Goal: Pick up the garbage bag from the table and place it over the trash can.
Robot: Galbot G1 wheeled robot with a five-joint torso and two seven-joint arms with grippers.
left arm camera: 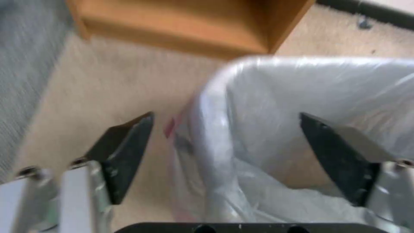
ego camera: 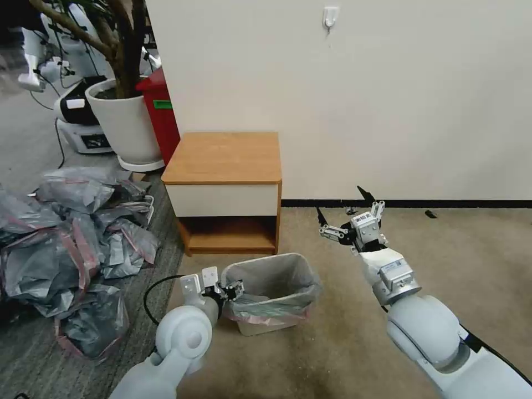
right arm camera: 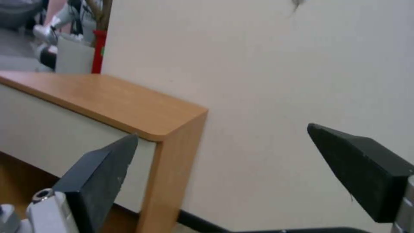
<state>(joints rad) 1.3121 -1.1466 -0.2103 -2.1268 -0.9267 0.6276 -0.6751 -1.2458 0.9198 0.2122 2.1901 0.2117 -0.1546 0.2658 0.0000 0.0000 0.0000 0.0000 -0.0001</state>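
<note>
Left gripper (left arm camera: 224, 129) low at the bin's left rim, jaws spread wide astride that rim, one finger outside, one over the inside, gripping nothing. Bag (ego camera: 277, 288) lines the bin (ego camera: 260, 327): grey film draped over the rolled rim, pink band hanging outside. Bin stands on carpet just before the table (ego camera: 224, 158). Right gripper (ego camera: 348, 213) raised to the table's right, jaws apart, empty. Bag heap (ego camera: 66, 238) lies far left.

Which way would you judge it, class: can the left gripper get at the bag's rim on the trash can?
Probably yes. The left gripper is open, straddling the garbage bag on the left rim of the trash can, with nothing between.
</note>
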